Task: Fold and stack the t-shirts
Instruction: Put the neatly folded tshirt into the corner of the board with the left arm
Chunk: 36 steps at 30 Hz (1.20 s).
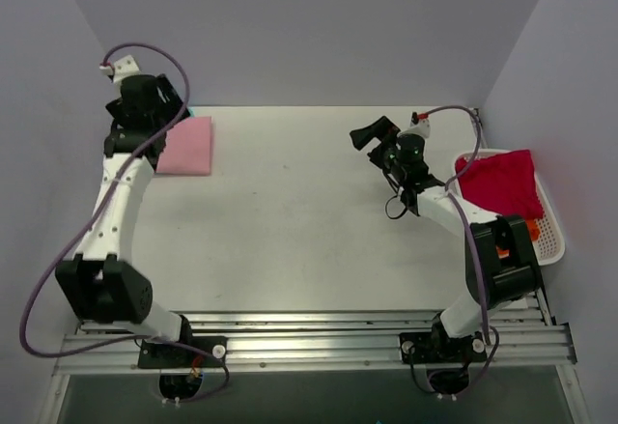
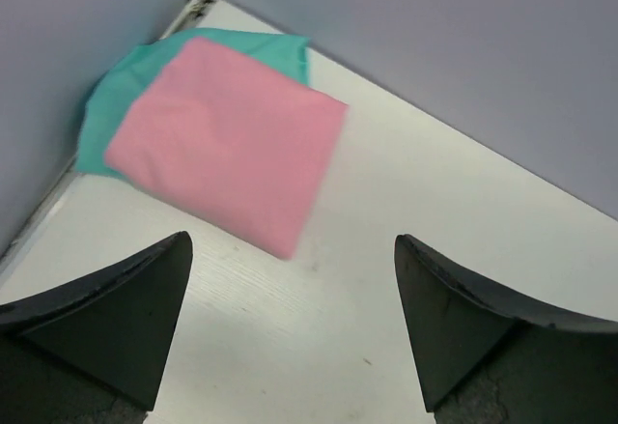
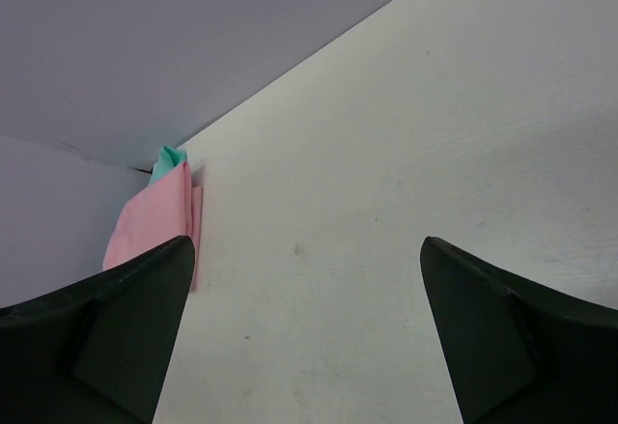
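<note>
A pale pink t-shirt (image 2: 227, 144), folded into a flat rectangle, lies on top of a folded teal t-shirt (image 2: 126, 86) in the table's far left corner. From above the pink one (image 1: 185, 146) covers nearly all of the teal one (image 1: 199, 112). My left gripper (image 2: 293, 240) is moving fast, high above the table, open, with only bare table between its fingers. It shows from above at the stack's left edge (image 1: 153, 105). My right gripper (image 1: 375, 134) is raised over the table's right half, open and empty (image 3: 307, 242), facing the distant pink t-shirt (image 3: 154, 226).
A crumpled red cloth (image 1: 497, 181) lies in a white basket (image 1: 550, 240) at the table's right edge, beside the right arm. Grey walls close the table in at the back and on both sides.
</note>
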Each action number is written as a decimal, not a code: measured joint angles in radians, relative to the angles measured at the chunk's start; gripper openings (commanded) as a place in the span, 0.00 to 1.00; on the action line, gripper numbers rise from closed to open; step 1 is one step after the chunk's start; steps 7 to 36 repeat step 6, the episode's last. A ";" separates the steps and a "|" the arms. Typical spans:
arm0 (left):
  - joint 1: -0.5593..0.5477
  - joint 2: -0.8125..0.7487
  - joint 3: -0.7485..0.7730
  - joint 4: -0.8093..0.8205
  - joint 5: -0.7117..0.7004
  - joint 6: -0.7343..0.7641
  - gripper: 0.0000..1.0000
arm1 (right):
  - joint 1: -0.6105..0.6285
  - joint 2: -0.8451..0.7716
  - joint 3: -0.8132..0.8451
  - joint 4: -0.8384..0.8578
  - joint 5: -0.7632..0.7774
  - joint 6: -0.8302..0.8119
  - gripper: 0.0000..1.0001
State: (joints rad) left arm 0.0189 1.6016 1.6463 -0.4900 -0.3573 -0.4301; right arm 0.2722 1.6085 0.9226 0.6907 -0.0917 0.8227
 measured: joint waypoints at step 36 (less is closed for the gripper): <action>-0.246 -0.453 -0.442 0.105 -0.070 0.027 0.96 | 0.051 -0.053 -0.003 -0.056 0.032 -0.046 1.00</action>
